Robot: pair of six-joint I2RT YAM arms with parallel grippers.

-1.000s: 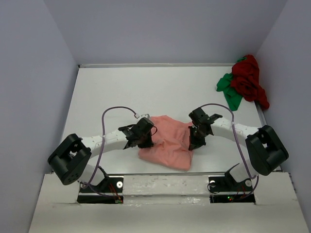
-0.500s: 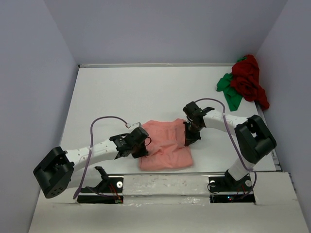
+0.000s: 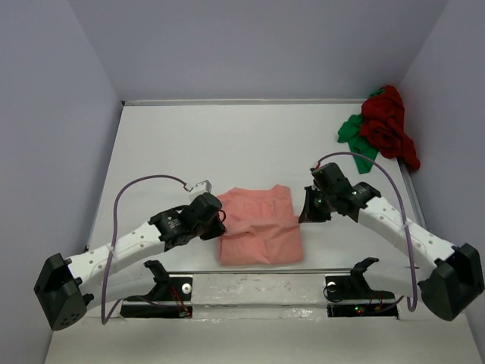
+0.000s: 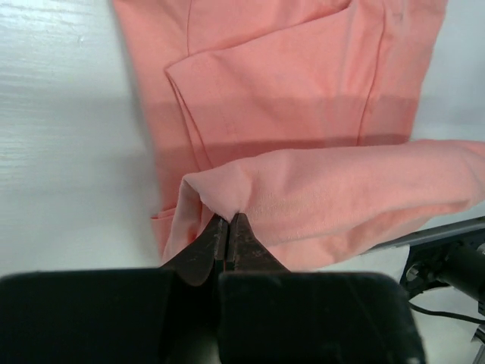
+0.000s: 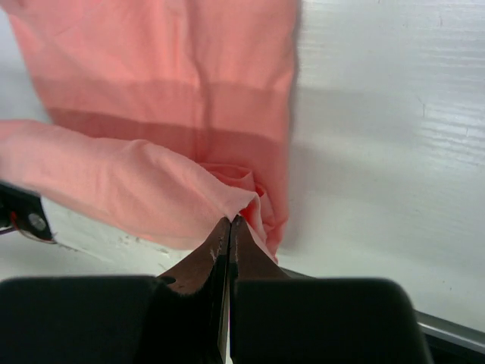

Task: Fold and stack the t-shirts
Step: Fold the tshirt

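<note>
Now one pink shirt (image 3: 261,227) pinched by left fingers (image 4: 203,256) and right fingers (image 5: 198,264), one red shirt (image 3: 386,125), one green shirt (image 3: 356,142)

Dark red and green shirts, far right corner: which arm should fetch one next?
Right, I think. The right arm is on the side of the dark red shirt and green shirt; the left arm would have to cross the pink shirt, which both pairs of fingers now pinch.
</note>
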